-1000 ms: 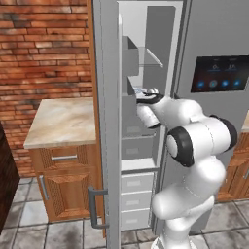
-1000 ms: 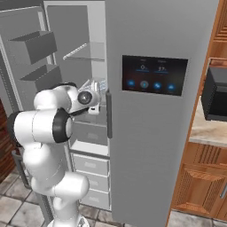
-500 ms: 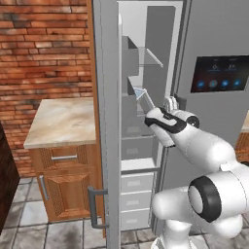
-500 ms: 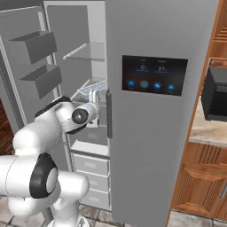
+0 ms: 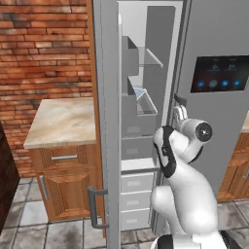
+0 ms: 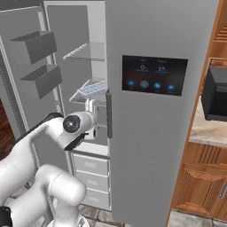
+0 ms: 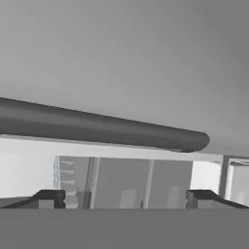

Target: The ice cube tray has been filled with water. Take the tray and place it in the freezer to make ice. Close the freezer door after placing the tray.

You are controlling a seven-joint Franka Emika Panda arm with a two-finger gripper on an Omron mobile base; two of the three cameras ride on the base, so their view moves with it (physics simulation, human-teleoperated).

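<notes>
White-and-blue ice cube tray [image 6: 91, 88] already on freezer shelf [image 5: 151, 108], centre-left of frame; gripper [image 7: 126, 198] spread and empty by dark fridge handle [image 7: 97, 127]; next, swing freezer door [image 5: 108, 121] shut gently.

We see the ice cube tray [image 6: 93, 88], its water [image 6: 90, 90] cells pale blue, lying on a freezer [image 6: 84, 31] shelf [image 6: 79, 94].
</notes>
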